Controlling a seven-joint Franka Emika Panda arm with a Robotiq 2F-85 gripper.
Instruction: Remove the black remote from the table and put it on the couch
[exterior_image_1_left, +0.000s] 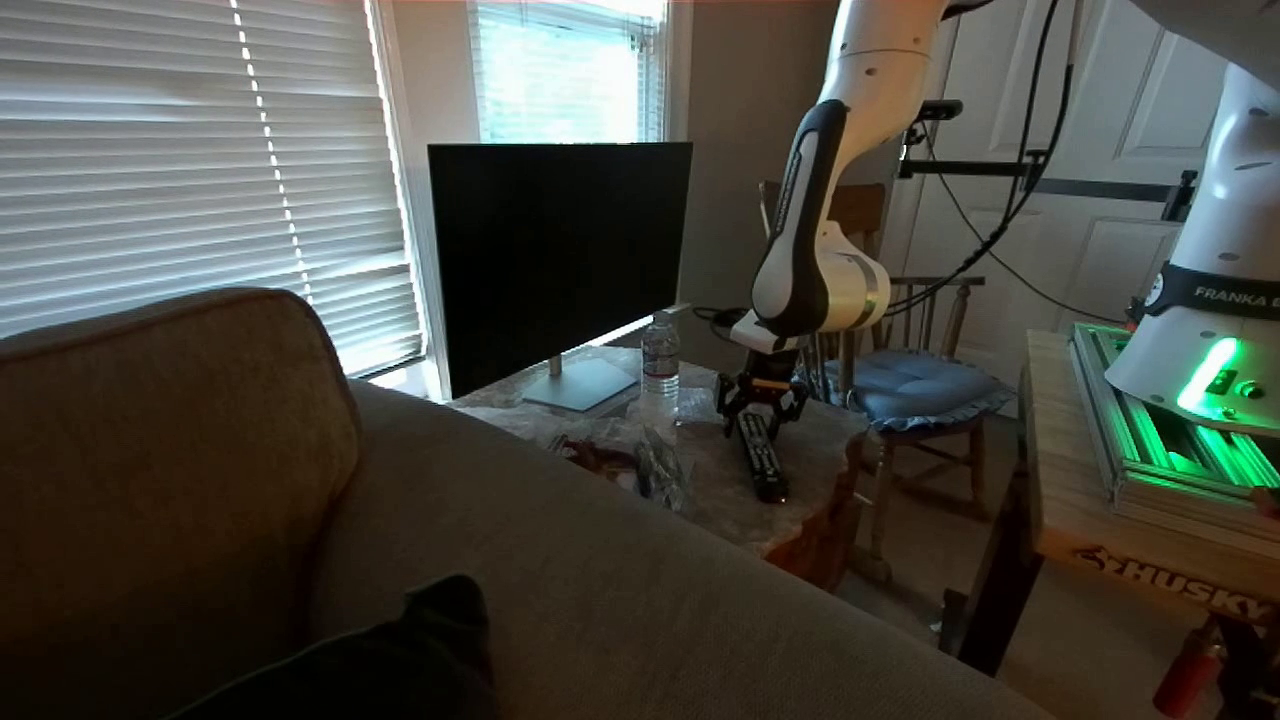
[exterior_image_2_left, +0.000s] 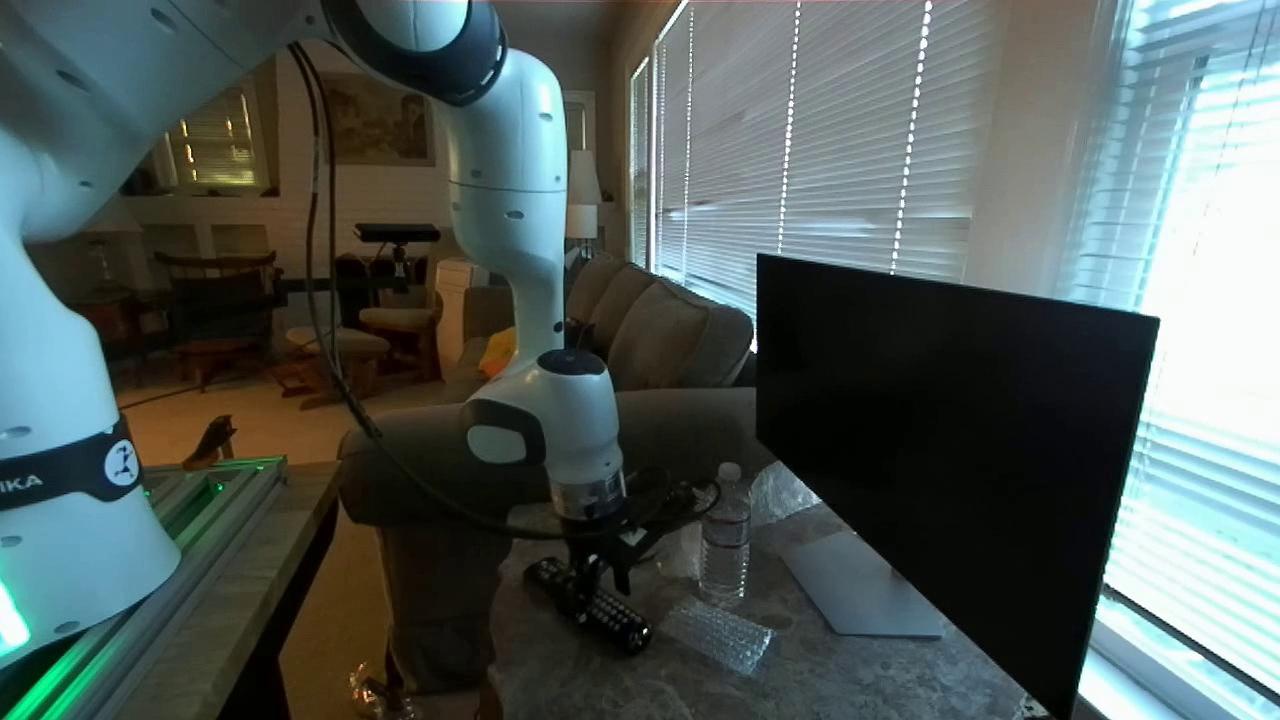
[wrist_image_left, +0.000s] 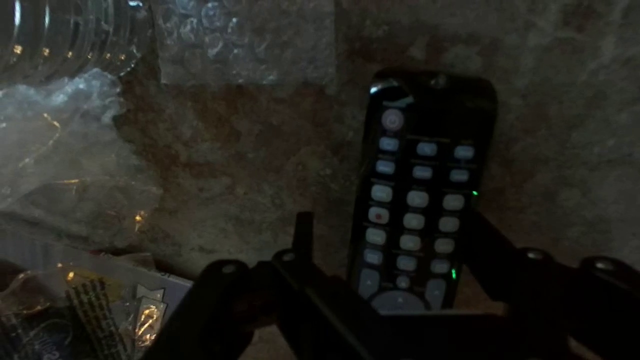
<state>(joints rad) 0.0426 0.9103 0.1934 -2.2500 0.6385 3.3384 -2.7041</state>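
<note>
The black remote lies flat on the table in both exterior views (exterior_image_1_left: 764, 468) (exterior_image_2_left: 612, 622), and fills the right middle of the wrist view (wrist_image_left: 420, 185). The small table (exterior_image_1_left: 815, 475) has a stone-patterned top in the wrist view (wrist_image_left: 240, 200). My gripper (exterior_image_1_left: 757, 418) is down over the remote, pointing at the tabletop. In the wrist view its fingers (wrist_image_left: 388, 215) are open around the remote. The right finger is against or very near the remote's edge; the left finger stands apart from it. The remote's lower end is hidden by the gripper. The tan couch (exterior_image_1_left: 600, 590) adjoins the table.
A clear water bottle (exterior_image_1_left: 660, 355) stands beside the gripper. Bubble wrap (exterior_image_2_left: 718, 632) and plastic packaging (exterior_image_1_left: 660, 475) lie on the table. A large black screen (exterior_image_1_left: 560, 260) stands behind on a flat base. A wooden chair (exterior_image_1_left: 905, 385) stands beside the table.
</note>
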